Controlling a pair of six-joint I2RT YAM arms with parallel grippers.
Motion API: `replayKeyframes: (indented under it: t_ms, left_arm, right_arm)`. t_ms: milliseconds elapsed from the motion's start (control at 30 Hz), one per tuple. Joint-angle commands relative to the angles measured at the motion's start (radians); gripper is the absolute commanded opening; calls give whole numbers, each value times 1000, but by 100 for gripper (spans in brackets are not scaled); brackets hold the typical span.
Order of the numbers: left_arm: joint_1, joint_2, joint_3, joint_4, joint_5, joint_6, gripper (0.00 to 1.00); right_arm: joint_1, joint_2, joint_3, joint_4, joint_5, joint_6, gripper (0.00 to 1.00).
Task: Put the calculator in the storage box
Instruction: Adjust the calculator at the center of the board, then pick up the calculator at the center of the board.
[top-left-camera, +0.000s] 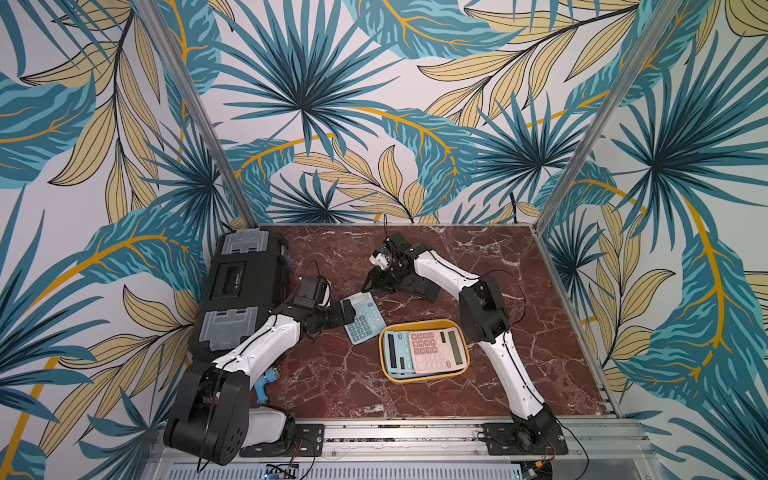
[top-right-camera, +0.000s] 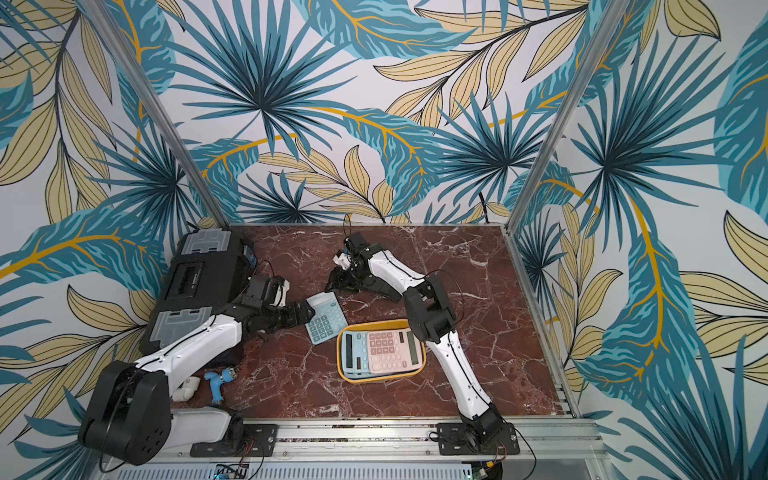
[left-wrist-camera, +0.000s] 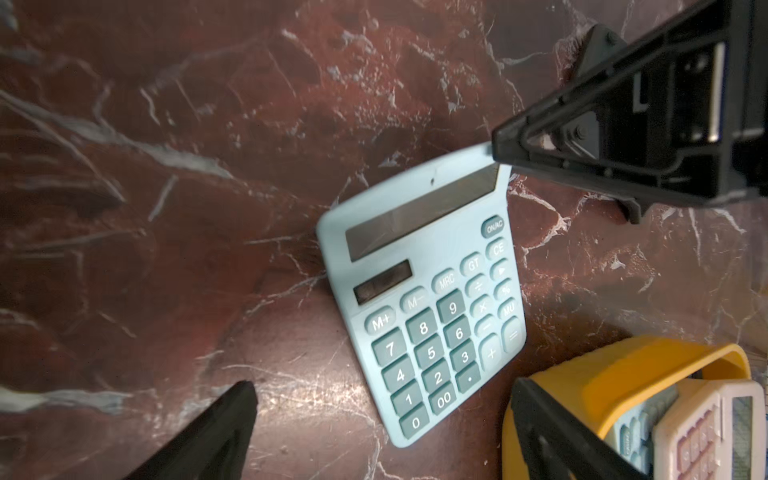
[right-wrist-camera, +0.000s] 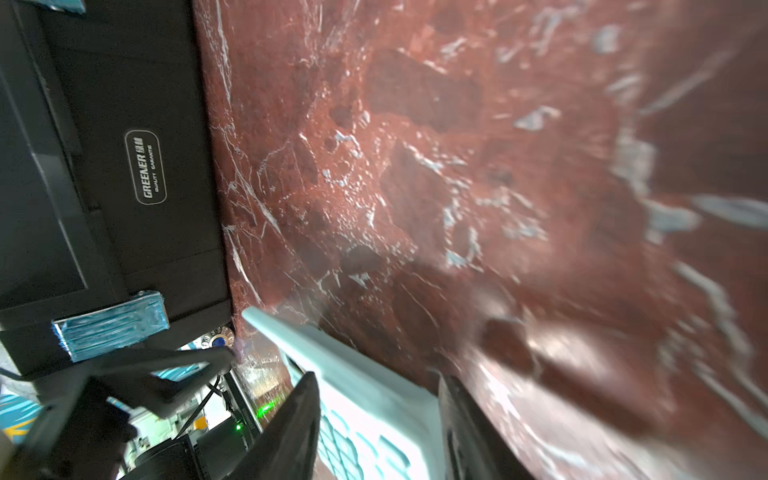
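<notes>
The loose pale-blue desk calculator (top-left-camera: 365, 318) lies keys-up on the red marbled table (top-left-camera: 498, 270), just below centre in both top views and just up-left of the yellow storage tray (top-left-camera: 419, 321), which already holds a blue calculator (top-left-camera: 395, 351) and a pink calculator (top-left-camera: 436, 349). It looks light, stiff and slick, a thin moulded-plastic wedge with a glassy display, so pinching its long side edges seems safer than the face. The left gripper (top-left-camera: 345, 311) gapes wide at its upper-left edge; the fingers of the right gripper (left-wrist-camera: 557, 178) straddle its display-end corner, though whether they press it cannot be told.
</notes>
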Motion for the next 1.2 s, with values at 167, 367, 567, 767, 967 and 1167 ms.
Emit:
replayKeyframes:
  t_ms: [167,367,567,767,967,1167]
  left_arm:
    - [5,267,320,-111,89,253,99]
    - [12,471,500,-186,81,362,94]
    - [30,578,584,-233,91,410,89]
    - [49,546,524,-206,156,403,72]
    - [109,504,430,-118,249,355,52]
    - [145,493,377,-65,321,336,28]
  right_arm:
    - [-55,-238,-208,2,82,-57,53]
    - [-95,-335,-348,30,72,-73,53]
    - [-107,-386,-411,42,65,-85,54]
    - [-110,-399,-432,48,62,-86,54]
    - [-111,-393,-461,68,55,-77,54]
    - [-111,-402,-487,82,56,-74,54]
